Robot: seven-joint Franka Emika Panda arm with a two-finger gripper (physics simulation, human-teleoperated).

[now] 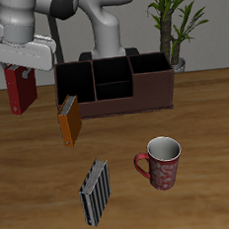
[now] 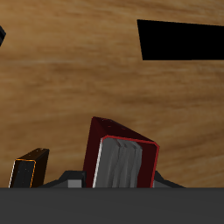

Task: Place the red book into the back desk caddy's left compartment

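We see the gripper pinching the red book upright, lifted at about nine o'clock from the back desk caddy. One fingertip shows against the book's right face, and the left compartment is dark inside.

I see my white arm bent over at the back of the worktop, its wrist pointing straight down. My pincer hangs above the surface with both fingers closed on the red book, lifted upright.
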